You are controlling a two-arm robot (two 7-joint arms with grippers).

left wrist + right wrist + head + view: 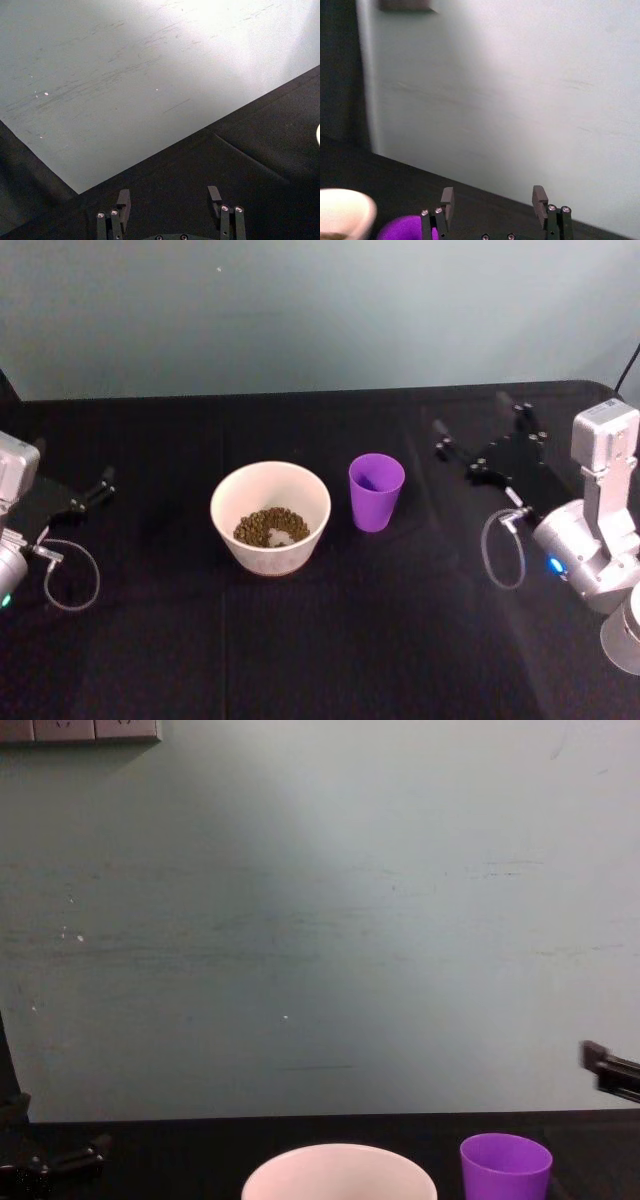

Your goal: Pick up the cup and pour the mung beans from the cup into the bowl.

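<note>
We see the bowl (340, 1172) and the cup (505, 1167) cut off by the chest view's lower edge.

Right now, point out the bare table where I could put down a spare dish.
Bare black table lies along the near edge in front of the bowl and cup, between the left gripper and bowl, and behind both toward the wall. It is tight between bowl and cup, and between the cup and the open right gripper.

Lighting is dim and even. The black table (330, 640) absorbs detail. A bright glare patch washes out the wall (210, 45) ahead of the left gripper (170, 197); the wall ahead of the right gripper (493, 200) appears soft.
</note>
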